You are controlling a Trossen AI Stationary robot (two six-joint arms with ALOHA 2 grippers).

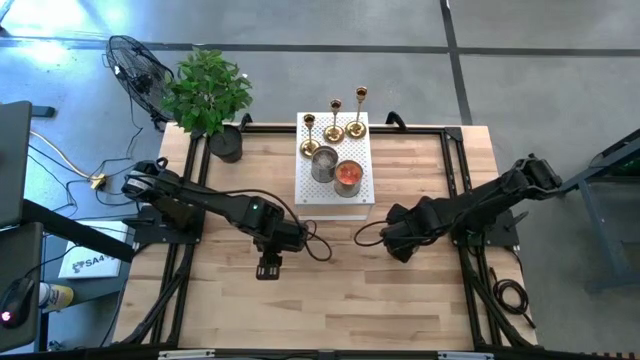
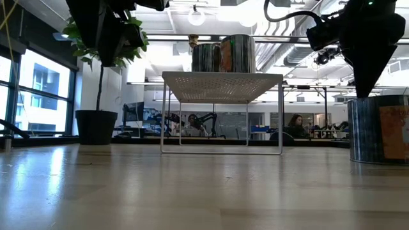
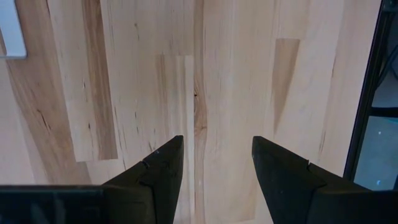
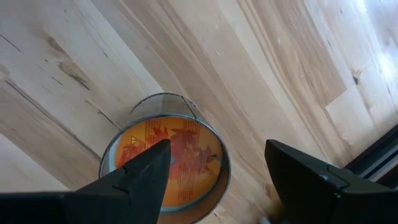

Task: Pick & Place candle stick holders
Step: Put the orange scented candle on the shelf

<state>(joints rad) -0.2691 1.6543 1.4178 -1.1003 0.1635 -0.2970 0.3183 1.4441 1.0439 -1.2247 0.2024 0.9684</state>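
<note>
Three gold candle stick holders [image 1: 334, 122] stand on their round bases along the far edge of a white perforated stand [image 1: 308, 190]. My left gripper [image 1: 268, 266] hangs open and empty over bare wood near the table's middle [image 3: 217, 140]. My right gripper [image 1: 398, 243] is open, pointing down just above a glass jar with an orange label [image 4: 165, 165]. The jar stands upright on the table [image 2: 378, 128]. In the right wrist view [image 4: 217, 146] the fingers stand one over the jar's top and one off to the right of the jar. I cannot tell whether they touch it.
A silver jar [image 1: 324, 163] and an orange candle jar [image 1: 348, 175] stand on the stand in front of the holders. A potted plant [image 1: 210, 95] stands at the far left corner, with a fan [image 1: 140, 65] beyond it. Bare wood lies toward the near edge.
</note>
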